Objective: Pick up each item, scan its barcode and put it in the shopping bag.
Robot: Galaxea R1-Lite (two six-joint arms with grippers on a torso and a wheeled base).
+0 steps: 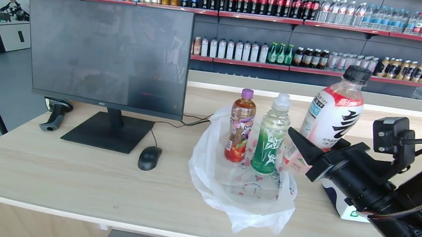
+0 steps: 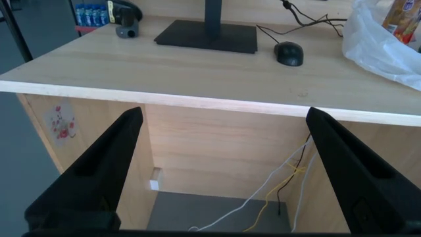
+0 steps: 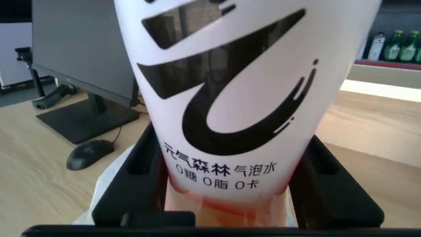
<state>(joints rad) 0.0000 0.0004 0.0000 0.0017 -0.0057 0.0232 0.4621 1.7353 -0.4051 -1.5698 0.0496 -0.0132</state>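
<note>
The right hand [image 1: 312,149] is closed around the lower part of a white-and-pink bottle [image 1: 332,113] with a black cap, holding it tilted above the tabletop [image 1: 67,173], just right of the bag [image 1: 208,174]. The bag lies open and holds two upright bottles: a red one [image 1: 240,128] with a purple cap and a green one [image 1: 271,136] beside it. Left of the bag lie a mouse [image 1: 149,157], a monitor [image 1: 108,53] and, farthest from it, a handheld scanner [image 1: 56,113]. The left hand [image 2: 223,112] is spread open and empty, below the tabletop's front edge, well left of the bag.
</note>
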